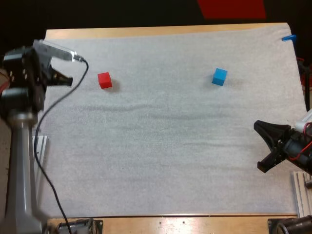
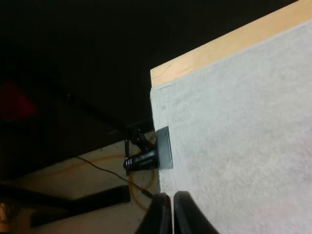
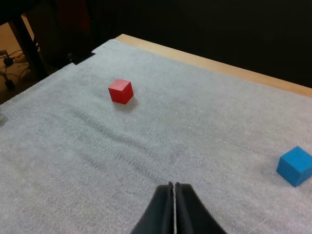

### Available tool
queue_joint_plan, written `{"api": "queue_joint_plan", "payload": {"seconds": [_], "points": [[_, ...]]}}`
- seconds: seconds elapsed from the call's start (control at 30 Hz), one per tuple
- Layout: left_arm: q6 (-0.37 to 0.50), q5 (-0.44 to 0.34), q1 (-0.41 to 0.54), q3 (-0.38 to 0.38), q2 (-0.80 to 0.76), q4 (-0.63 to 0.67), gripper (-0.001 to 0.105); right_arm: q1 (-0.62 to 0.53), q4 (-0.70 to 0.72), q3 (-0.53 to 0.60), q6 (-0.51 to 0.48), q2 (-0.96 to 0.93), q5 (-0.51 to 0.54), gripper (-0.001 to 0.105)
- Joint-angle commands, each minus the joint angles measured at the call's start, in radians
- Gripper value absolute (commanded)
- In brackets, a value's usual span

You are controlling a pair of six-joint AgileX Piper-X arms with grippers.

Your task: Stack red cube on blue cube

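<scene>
The red cube (image 1: 104, 80) sits on the white mat at the far left; in the right wrist view the red cube (image 3: 121, 91) lies well ahead of my fingers. The blue cube (image 1: 219, 76) rests at the far right, about level with the red one, and the blue cube (image 3: 295, 166) shows off to the side in the right wrist view. My left gripper (image 2: 171, 201) is shut on nothing, raised at the mat's left edge, left of the red cube (image 1: 62, 78). My right gripper (image 3: 173, 191) is shut and empty, raised near the mat's right edge (image 1: 263, 146).
The white mat (image 1: 165, 161) covers most of the wooden table (image 1: 161, 31). A black clamp (image 2: 163, 148) sits at the table's edge beneath the left gripper, near the mat's corner. Metal rails stand at the left (image 1: 41, 148) and right (image 1: 301, 192) table edges.
</scene>
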Motion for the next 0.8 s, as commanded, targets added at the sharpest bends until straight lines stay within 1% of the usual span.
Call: {"api": "queue_joint_plan", "payload": {"seconds": [0.0,0.07,0.1,0.17,0.2,0.23,0.37,0.43,0.5,0.6,0.67,0.73,0.77], "points": [[0.026,-0.008,-0.002,-0.049,0.065,-0.005,0.000,0.000,-0.014,-0.009,-0.018,0.000,-0.017,0.000],[0.044,-0.008,-0.004,-0.109,0.153,-0.007,0.000,0.000,-0.014,-0.009,-0.011,0.000,-0.017,0.000],[0.051,-0.008,-0.004,-0.126,0.165,-0.007,0.000,0.000,-0.014,-0.009,-0.011,0.000,-0.017,0.000],[0.131,-0.019,-0.015,-0.178,0.239,-0.007,0.000,0.000,-0.014,-0.009,-0.011,0.000,-0.017,0.000],[0.155,-0.028,-0.017,-0.189,0.255,-0.005,0.000,0.000,-0.014,-0.009,-0.011,0.000,-0.017,0.000],[0.202,-0.047,-0.026,-0.205,0.282,-0.005,0.000,0.000,-0.014,-0.009,-0.011,0.000,-0.017,0.000],[0.350,-0.049,-0.058,-0.216,0.343,-0.022,0.000,0.000,-0.014,-0.009,-0.011,0.000,-0.017,0.000],[0.369,-0.059,-0.074,-0.216,0.373,-0.043,0.000,0.000,-0.014,-0.009,-0.011,0.000,-0.017,0.000],[0.369,-0.062,-0.090,-0.216,0.406,-0.068,0.000,0.000,-0.014,-0.009,-0.011,0.000,-0.017,0.000],[0.380,-0.128,-0.130,-0.223,0.456,-0.098,0.000,0.000,-0.011,-0.009,-0.011,0.000,-0.017,0.000],[0.425,-0.194,-0.153,-0.223,0.494,-0.135,0.000,0.000,-0.004,-0.009,-0.011,0.000,-0.017,0.000],[0.437,-0.239,-0.164,-0.223,0.524,-0.161,0.000,0.000,0.011,-0.009,-0.011,0.000,-0.015,0.000],[0.436,-0.243,-0.167,-0.223,0.544,-0.166,0.000,0.000,0.020,-0.009,-0.011,0.000,-0.014,0.000]]}}
